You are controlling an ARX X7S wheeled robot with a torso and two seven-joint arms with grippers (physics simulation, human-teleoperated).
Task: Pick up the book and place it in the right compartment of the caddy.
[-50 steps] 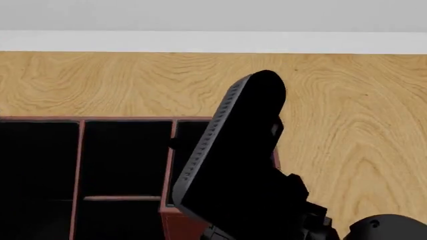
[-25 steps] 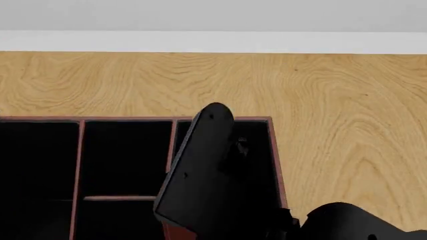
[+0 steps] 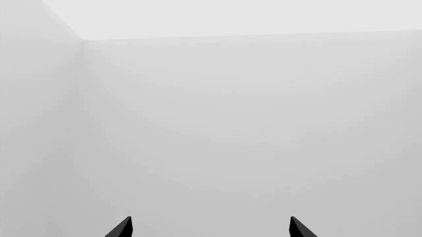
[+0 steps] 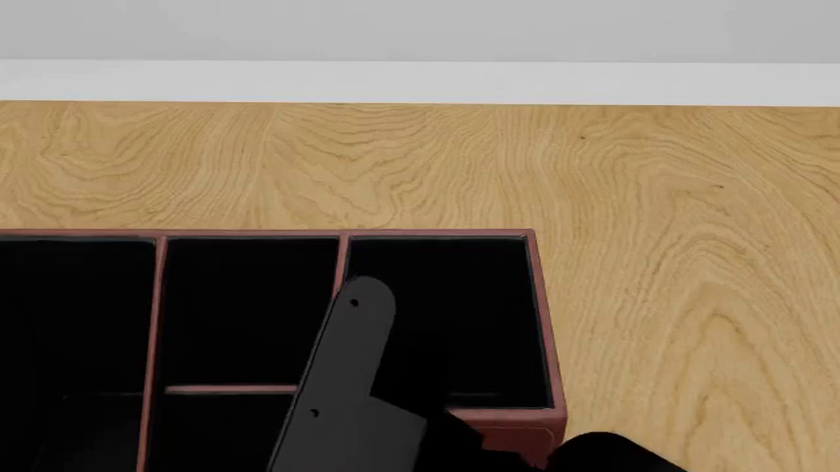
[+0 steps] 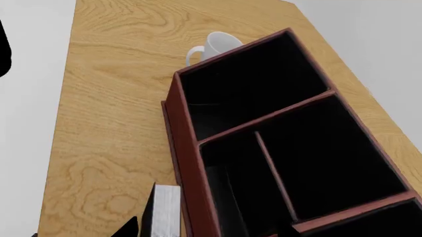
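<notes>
A white mug [image 5: 215,45] stands on the wooden table [image 4: 656,197].

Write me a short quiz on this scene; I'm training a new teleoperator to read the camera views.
1. True or false: the white ceramic mug stands inside the large reddish-brown leather-look caddy.
2. Multiple choice: the left pincer is A) open, with nothing between its tips; B) shut on the mug; C) shut on a pen.
3. Fill in: in the right wrist view, the small black hardcover book shows ___ page edges.
Key: 1 false, the mug stands on the wooden table, outside the caddy. 2 A. 3 white.
</notes>
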